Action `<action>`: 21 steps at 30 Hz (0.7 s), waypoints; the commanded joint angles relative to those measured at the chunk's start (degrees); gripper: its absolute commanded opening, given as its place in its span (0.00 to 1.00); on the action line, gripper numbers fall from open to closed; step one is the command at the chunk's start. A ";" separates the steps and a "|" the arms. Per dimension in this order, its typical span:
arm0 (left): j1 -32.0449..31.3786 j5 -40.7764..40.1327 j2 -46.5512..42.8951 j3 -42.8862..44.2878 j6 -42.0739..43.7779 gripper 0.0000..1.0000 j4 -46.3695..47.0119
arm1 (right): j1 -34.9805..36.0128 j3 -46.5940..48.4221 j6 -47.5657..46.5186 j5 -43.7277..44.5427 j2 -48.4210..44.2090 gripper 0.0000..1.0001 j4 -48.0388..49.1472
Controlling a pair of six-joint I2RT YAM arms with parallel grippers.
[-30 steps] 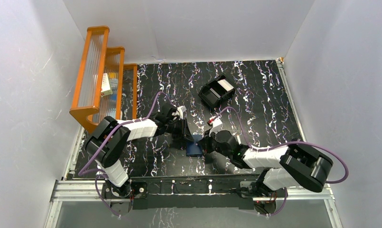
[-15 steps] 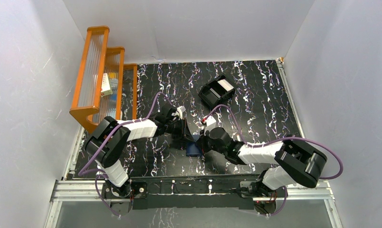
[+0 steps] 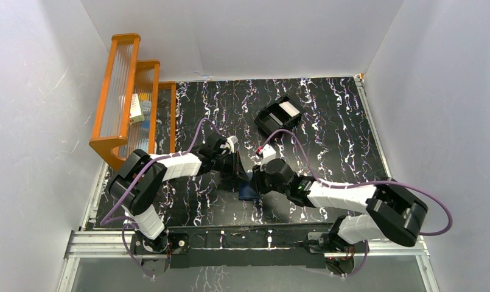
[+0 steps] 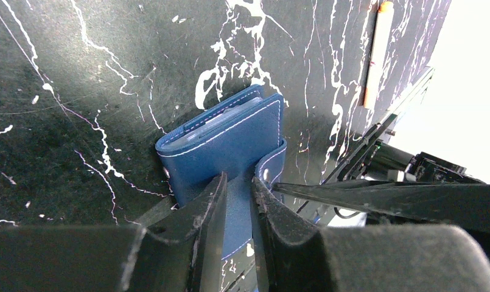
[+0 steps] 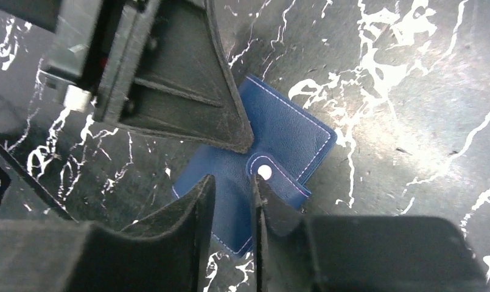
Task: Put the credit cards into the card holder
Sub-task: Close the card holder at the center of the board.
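The card holder (image 3: 249,190) lay folded shut on the tabletop, about midway between the left and right edges and closer to the near edge, with pale edges of the credit cards (image 4: 221,118) showing inside its fold. The left gripper (image 4: 237,179) bore down on its cover with fingers drawn almost together. The right gripper (image 5: 232,179), also narrowed to a slim gap, had one fingertip at the snap tab (image 5: 265,173).

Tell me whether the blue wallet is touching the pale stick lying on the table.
Apart. The left wrist view shows the card holder and the stick with a strip of bare black marbled tabletop between them.
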 commanded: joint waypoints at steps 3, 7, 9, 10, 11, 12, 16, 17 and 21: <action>-0.43 -4.60 -2.05 0.69 0.18 0.23 -8.65 | -0.56 8.45 15.49 6.55 -5.89 0.38 -12.42; -0.52 -5.79 -3.44 1.91 -0.65 0.23 -11.47 | -1.60 10.86 19.68 8.65 -5.59 0.37 -17.66; -0.60 -6.51 -4.15 2.77 -0.59 0.25 -13.41 | -2.67 11.42 21.77 9.22 -4.88 0.35 -19.98; -0.66 -7.03 -4.44 3.22 -0.45 0.26 -14.60 | -3.22 11.46 22.18 8.88 -4.68 0.35 -20.44; -0.68 -7.41 -4.73 3.68 -0.33 0.28 -15.69 | -3.62 11.38 22.38 8.27 -4.62 0.33 -20.38; -0.71 -7.78 -4.93 4.10 -0.12 0.30 -16.59 | -3.84 11.30 22.32 7.56 -4.48 0.31 -20.08; -0.73 -6.79 -4.82 5.14 0.49 0.31 -17.55 | -4.17 11.98 22.00 4.39 -2.46 0.23 -20.45; -0.76 -6.11 -4.61 5.46 0.51 0.30 -17.47 | -4.26 12.13 22.01 3.74 -1.68 0.23 -20.74; -1.28 -3.41 -3.83 6.54 0.58 0.23 -15.73 | -4.33 11.38 22.41 2.16 -0.93 0.24 -20.66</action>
